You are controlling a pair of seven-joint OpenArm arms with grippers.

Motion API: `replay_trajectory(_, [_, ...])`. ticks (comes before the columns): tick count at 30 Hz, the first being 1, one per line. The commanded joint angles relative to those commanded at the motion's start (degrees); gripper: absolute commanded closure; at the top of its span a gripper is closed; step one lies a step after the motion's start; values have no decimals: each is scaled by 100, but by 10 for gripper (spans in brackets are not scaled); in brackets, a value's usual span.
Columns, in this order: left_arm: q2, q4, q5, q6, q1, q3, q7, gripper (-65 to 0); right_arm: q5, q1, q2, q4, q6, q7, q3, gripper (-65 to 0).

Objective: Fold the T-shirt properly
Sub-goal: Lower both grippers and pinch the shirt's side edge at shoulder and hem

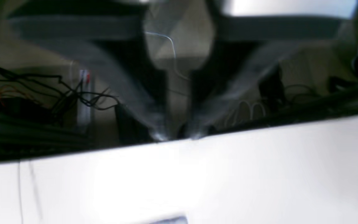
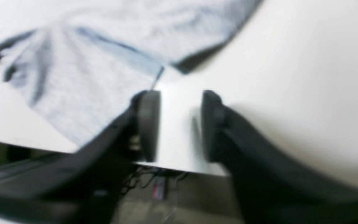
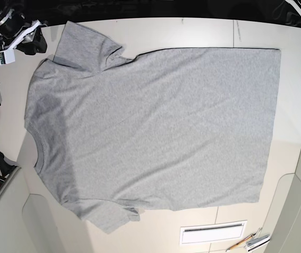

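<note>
- The T-shirt [image 3: 155, 126] lies spread flat on the table [image 3: 203, 31], plain grey side up, collar toward the base view's left, hem toward its right. Both sleeves are out. No fold has been made that I can see, so I judge the task is at its very start.
- From here my main worry is the sleeve [image 2: 82, 93] nearest my right gripper [image 2: 180, 124]. In the right wrist view it sits just beside the table edge, with a crease already running through it. A grab there could catch only the top layer — or bunch the fabric — and the fold would drag skewed.
- A second risk: both arms are parked at far corners, well apart from the cloth's middle, so a long reach in could snag the shirt and pull it off square.
- The right gripper is spread moderately wide, with bare table showing between the two dark pads [image 2: 149, 124]. It holds nothing; one pad is just at the sleeve's corner, though the blur keeps me from saying whether it touches.
- The left gripper [image 1: 179, 135] is a poorer story. The left wrist view is smeared, and the fingers seem to converge to a point above the table's rim — probably closed on nothing, but I cannot tell for certain.
- Beyond the shirt, a white vent plate [image 3: 212, 232] and some pens [image 3: 250, 242] sit near the base view's lower edge.
</note>
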State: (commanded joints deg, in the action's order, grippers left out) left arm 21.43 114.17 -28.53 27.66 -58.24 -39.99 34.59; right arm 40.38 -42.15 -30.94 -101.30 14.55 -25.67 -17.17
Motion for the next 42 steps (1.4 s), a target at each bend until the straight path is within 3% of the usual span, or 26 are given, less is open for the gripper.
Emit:
replay_trajectory(2, [66, 0, -2, 0, 39, 0, -4, -317, 63, 7, 35, 151, -127, -9, 0, -328])
replay_trajectory(4, [81, -2, -101, 0, 155, 0, 0, -318, 160, 9, 35, 260, -20, -9, 0, -328])
replay_trajectory(6, [81, -26, -284, 0, 334, 0, 2, -318, 365, 7, 39, 317, 256, -42, 4, -328])
replay_trajectory(14, [391, -1434, -872, 48, 1399, 2, 103, -319, 417, 181, 435, 407, 284, -162, 7, -328])
replay_trajectory(18, [638, -2212, -1534, 249, 1912, 74, 461, -319, 424, 181, 448, 407, 286, -162, 55, -328])
replay_trajectory(19, [691, -2363, -1633, 396, 2002, 160, 476, -319, 424, 181, 446, 407, 286, -162, 96, -328])
replay_trajectory(21, [756, -2638, -1644, 525, 2179, 402, 468, -319, 424, 181, 446, 407, 291, -162, 203, -328])
replay_trajectory(24, [780, -2911, -1644, 518, 2415, 750, 481, -378, 422, 181, 448, 407, 518, -164, 439, -328])
replay_trajectory(27, [780, -2986, -1652, 529, 2492, 955, 597, -379, 402, 184, 450, 407, 522, -162, 658, -328])
replay_trajectory(29, [780, -2986, -1764, 785, 2490, 1051, 745, -378, 396, 184, 450, 407, 525, -160, 739, -328])
replay_trajectory(33, [785, -2983, -2221, 1204, 2465, 1078, 1528, -378, 398, 216, 450, 407, 544, -160, 750, -328])
replay_trajectory(35, [798, -2973, -2479, 1234, 2387, 1078, 1692, -378, 400, 278, 452, 407, 673, -160, 750, -328])
replay_trajectory(42, [798, -2833, -2542, 1234, 2059, 1088, 1818, -378, 424, 372, 546, 407, 688, -162, 750, -328])
